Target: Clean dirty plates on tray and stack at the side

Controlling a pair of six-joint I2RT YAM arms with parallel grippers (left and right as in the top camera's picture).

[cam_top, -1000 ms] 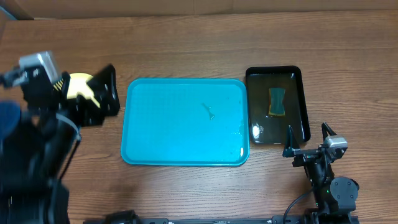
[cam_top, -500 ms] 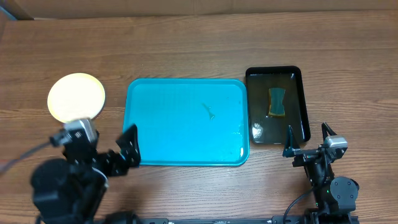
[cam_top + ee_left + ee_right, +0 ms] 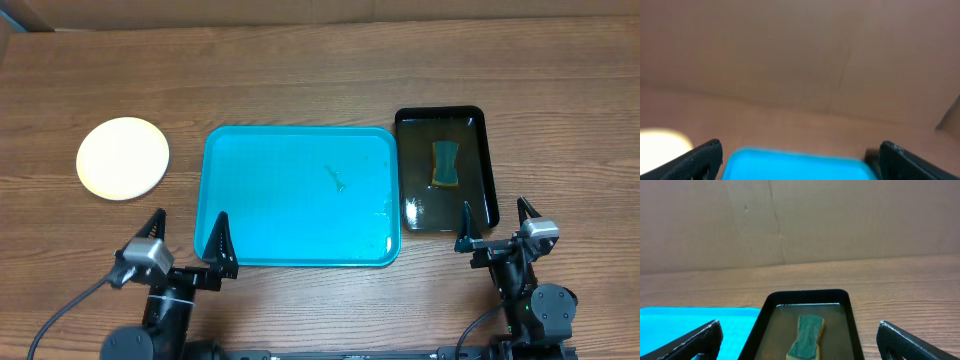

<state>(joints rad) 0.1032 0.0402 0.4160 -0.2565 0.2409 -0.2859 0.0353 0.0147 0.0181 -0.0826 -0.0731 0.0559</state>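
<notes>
A pale yellow-green plate [image 3: 123, 158] lies on the table left of the turquoise tray [image 3: 298, 195]; only this top plate shows, so I cannot tell if others lie under it. The tray holds no plates, only a small dark speck [image 3: 338, 180] and wet patches. My left gripper [image 3: 187, 245] is open and empty at the tray's front left corner. In the blurred left wrist view the tray [image 3: 795, 165] sits between the open fingers and the plate [image 3: 662, 142] shows at far left. My right gripper [image 3: 496, 222] is open and empty in front of the black tray.
A black glossy tray [image 3: 446, 167] with water stands right of the turquoise tray and holds a green and yellow sponge [image 3: 445, 163], also in the right wrist view [image 3: 806, 336]. A cardboard wall [image 3: 800, 220] rises behind the table.
My left arm has drawn back from the plate at far left to the turquoise tray's front left corner. The plate lies uncovered now. The right arm has not moved.
</notes>
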